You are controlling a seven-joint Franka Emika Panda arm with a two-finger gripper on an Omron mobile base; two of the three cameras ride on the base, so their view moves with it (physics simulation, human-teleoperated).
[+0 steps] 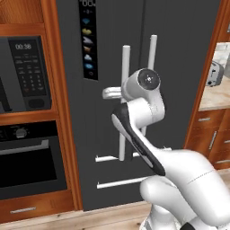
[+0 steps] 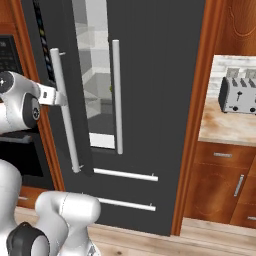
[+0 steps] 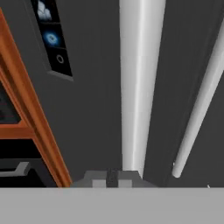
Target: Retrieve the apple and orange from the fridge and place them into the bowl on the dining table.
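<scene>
The dark grey fridge (image 1: pixel 179 67) fills the middle of both base views. In the right base view its left door (image 2: pixel 65 45) stands slightly ajar, and a strip of white interior (image 2: pixel 92 65) shows in the gap. My gripper (image 3: pixel 112 178) is shut, fingertips together, right at the left door's long white handle (image 3: pixel 140 78). From the side, the gripper (image 2: pixel 61 98) meets that handle (image 2: pixel 66 130) at mid height. The apple and orange are hidden inside the fridge. The bowl and the dining table are out of view.
A black microwave (image 1: pixel 27 72) and wall oven (image 1: pixel 27 157) sit in wood cabinetry left of the fridge. To the right, a toaster (image 2: pixel 237 92) stands on a counter over wooden drawers (image 2: pixel 220 185). Two white drawer handles (image 2: pixel 125 175) cross the fridge's lower front.
</scene>
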